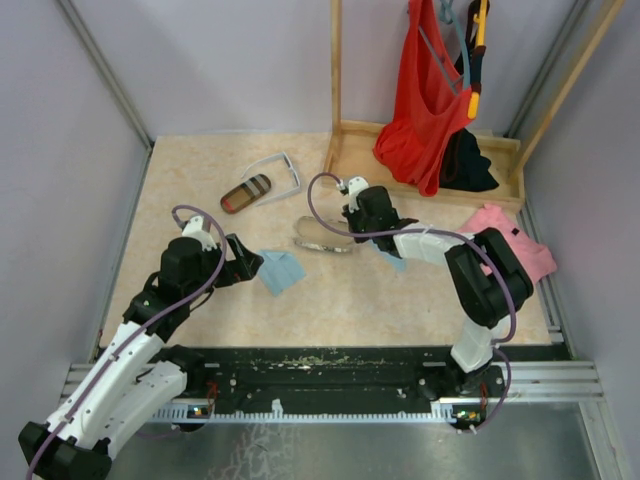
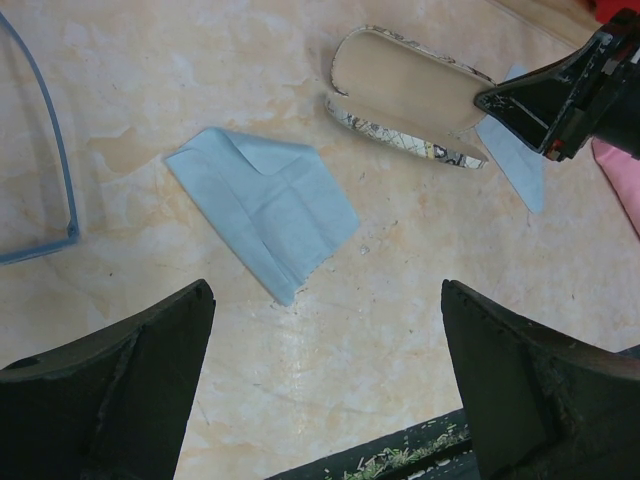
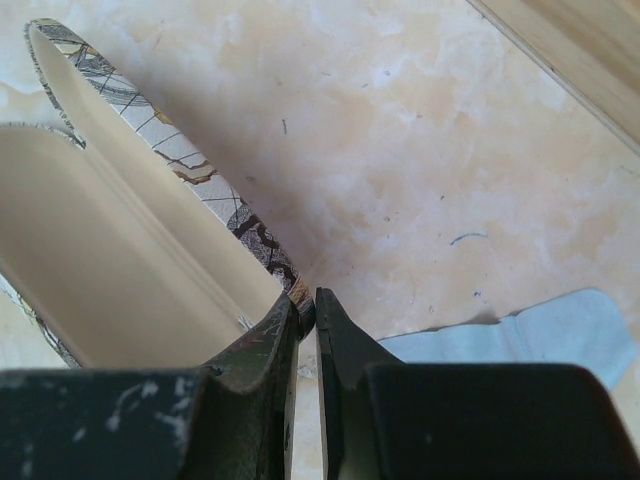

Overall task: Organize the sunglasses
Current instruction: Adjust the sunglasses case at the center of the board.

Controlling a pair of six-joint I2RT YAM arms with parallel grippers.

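Beige marbled tabletop (image 1: 400, 300), grey walls (image 1: 200, 60), wooden rack (image 1: 336, 80) back right; white-framed sunglasses (image 1: 292, 170) lie back left beside striped case (image 1: 245, 193); left gripper (image 2: 325, 300) spread wide over blue cloth (image 2: 265, 205); right gripper (image 3: 306, 305) pinching open patterned case (image 3: 120, 270) rim.

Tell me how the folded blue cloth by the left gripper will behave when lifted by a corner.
The cloth looks thin, with a turned-over flap, so it will probably droop and unfold. Lying flat, it may bunch rather than slide if pushed.
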